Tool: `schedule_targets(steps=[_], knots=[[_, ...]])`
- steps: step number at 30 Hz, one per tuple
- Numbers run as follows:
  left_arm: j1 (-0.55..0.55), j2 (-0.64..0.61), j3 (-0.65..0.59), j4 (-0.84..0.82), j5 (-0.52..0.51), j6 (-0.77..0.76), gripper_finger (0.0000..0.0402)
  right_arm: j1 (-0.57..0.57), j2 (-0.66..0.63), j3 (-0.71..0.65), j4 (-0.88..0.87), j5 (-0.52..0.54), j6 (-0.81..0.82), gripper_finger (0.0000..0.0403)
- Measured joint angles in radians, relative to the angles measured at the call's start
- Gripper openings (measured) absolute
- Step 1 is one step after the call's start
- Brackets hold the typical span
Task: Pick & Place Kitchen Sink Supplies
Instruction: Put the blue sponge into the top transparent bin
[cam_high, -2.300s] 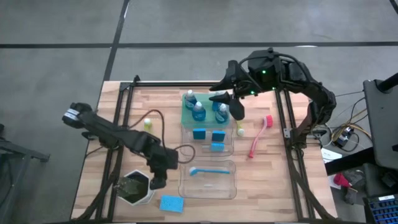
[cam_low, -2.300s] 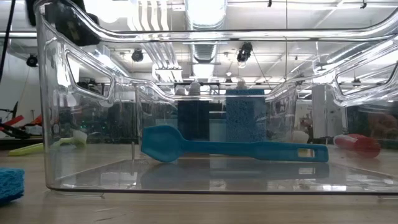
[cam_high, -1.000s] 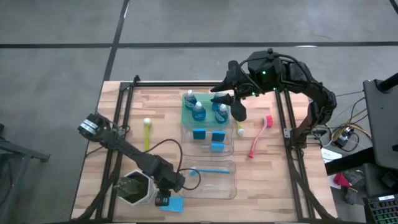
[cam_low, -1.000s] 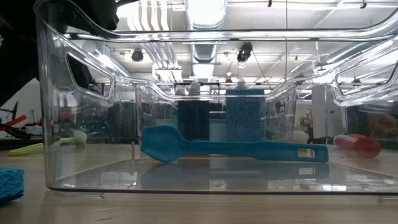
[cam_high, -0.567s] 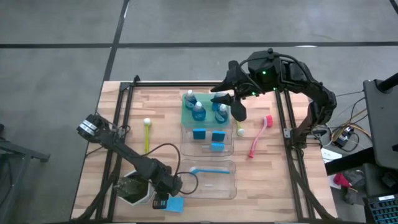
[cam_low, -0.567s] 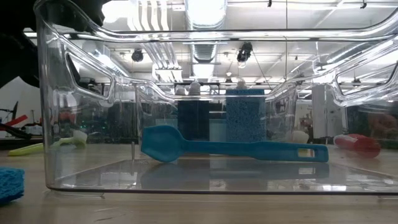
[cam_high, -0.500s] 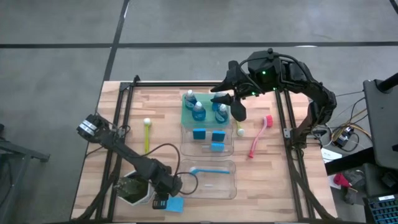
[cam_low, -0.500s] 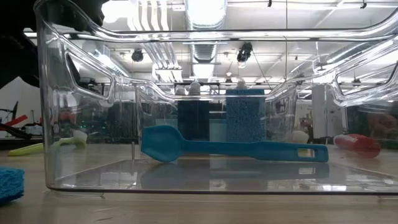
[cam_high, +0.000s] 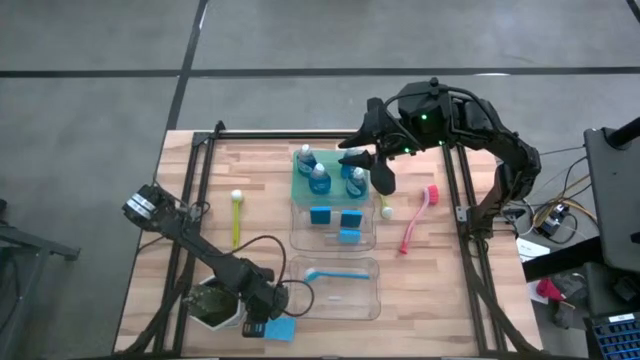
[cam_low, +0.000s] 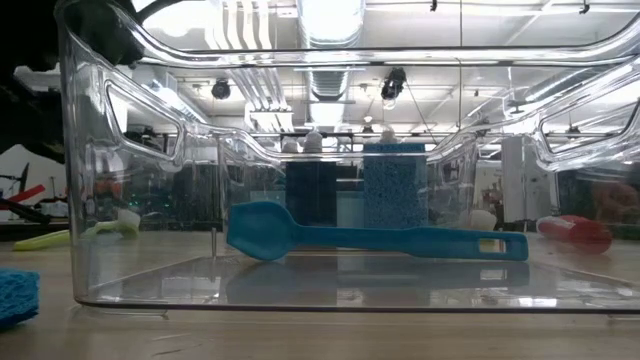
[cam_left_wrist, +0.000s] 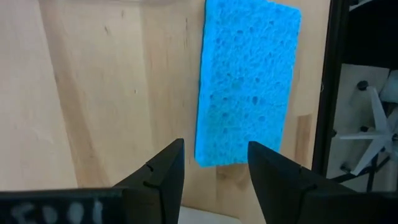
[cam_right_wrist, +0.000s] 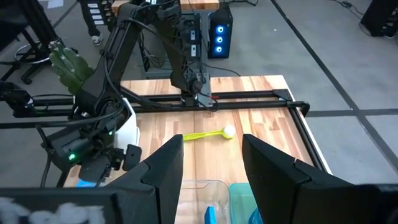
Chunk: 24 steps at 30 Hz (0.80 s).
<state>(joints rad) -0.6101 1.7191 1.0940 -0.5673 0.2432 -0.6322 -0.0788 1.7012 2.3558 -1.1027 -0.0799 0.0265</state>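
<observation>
Left pincer (cam_left_wrist: 212, 163) hung open right over the blue sponge (cam_left_wrist: 247, 83) on the table (cam_left_wrist: 93, 93), fingers apart, gripping nothing; right pincer (cam_right_wrist: 211, 163) open too.

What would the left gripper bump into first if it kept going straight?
Probably the blue sponge. The left gripper points down at the table with open jaws, and the sponge's near end lies between them. It hangs a few centimetres above it.

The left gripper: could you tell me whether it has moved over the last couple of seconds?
Yes. In the high view the left gripper has travelled from beside the white pot toward the table's near edge, now open over the loose blue sponge.
</observation>
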Motion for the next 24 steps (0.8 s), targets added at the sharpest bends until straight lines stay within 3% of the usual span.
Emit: schedule_targets(steps=[24], knots=[[-0.029,0.000,-0.023,0.104,-0.080,-0.027,0.0167,0.000,0.001,0.000,0.000,0.002,0.007,0.0162]])
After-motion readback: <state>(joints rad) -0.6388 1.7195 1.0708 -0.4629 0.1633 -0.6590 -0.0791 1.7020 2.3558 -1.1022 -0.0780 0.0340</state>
